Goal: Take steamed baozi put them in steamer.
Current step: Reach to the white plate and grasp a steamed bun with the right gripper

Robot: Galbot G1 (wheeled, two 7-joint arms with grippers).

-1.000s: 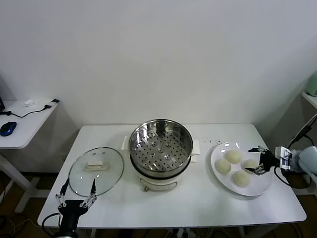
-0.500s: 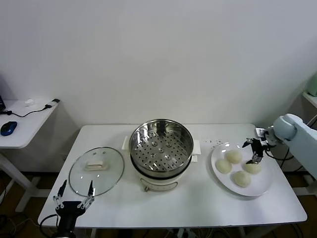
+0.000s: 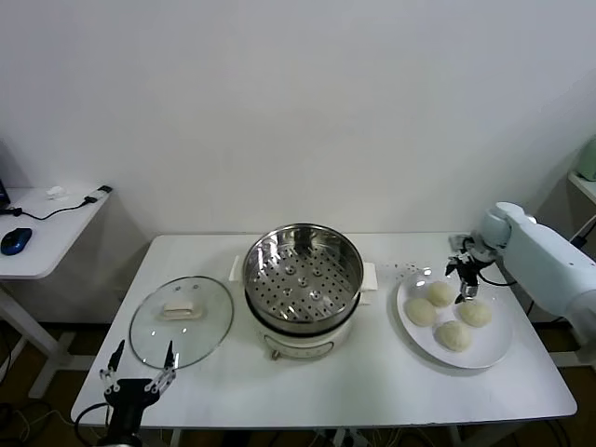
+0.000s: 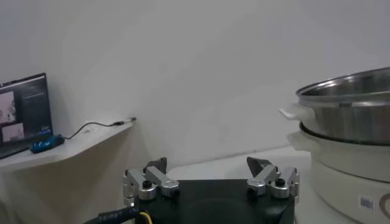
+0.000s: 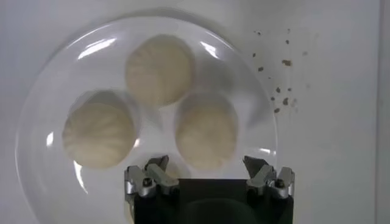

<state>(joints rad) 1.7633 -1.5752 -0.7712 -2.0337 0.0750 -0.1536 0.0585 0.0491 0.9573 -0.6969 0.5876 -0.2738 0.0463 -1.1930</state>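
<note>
Head view shows our right gripper hanging over the far edge of the white plate, its fingers spread apart and holding nothing. Four steamed baozi lie on that plate, all on the right side of the surface. We judge the bun nearest the gripper to be the far one, just beside and slightly below the fingertips, toward the steamer side.

Right wrist view looks straight down on the plate. Three baozi show in it; one bun sits directly ahead of the open fingers, between their lines of travel. The other two lie off to the left, only one of them further ahead. The buns are round, so no long axis constrains the wrist angle; only centring matters.

The steamer stands well apart from the right gripper, toward the robot's left, with its perforated basket holding no bun. Every bun must therefore travel leftward across the surface.

Our left gripper is parked at the near left edge, beside the glass lid, fingers spread and idle. The right arm is clearly the nearer to the baozi.
</note>
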